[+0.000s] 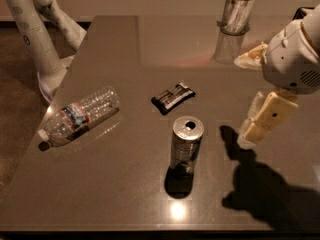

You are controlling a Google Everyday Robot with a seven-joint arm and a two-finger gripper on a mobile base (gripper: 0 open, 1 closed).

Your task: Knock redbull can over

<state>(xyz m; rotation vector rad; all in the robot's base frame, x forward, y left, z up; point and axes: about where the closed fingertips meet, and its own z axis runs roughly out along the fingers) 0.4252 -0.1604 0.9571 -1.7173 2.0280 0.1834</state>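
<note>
Left of jaws: silver redbull can (186,146) upright.

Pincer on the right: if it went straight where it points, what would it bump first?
Probably the table, just short of the redbull can. The pincer hangs above the table, tilted down toward the can. It might clip the can instead; depth is hard to judge.
</note>
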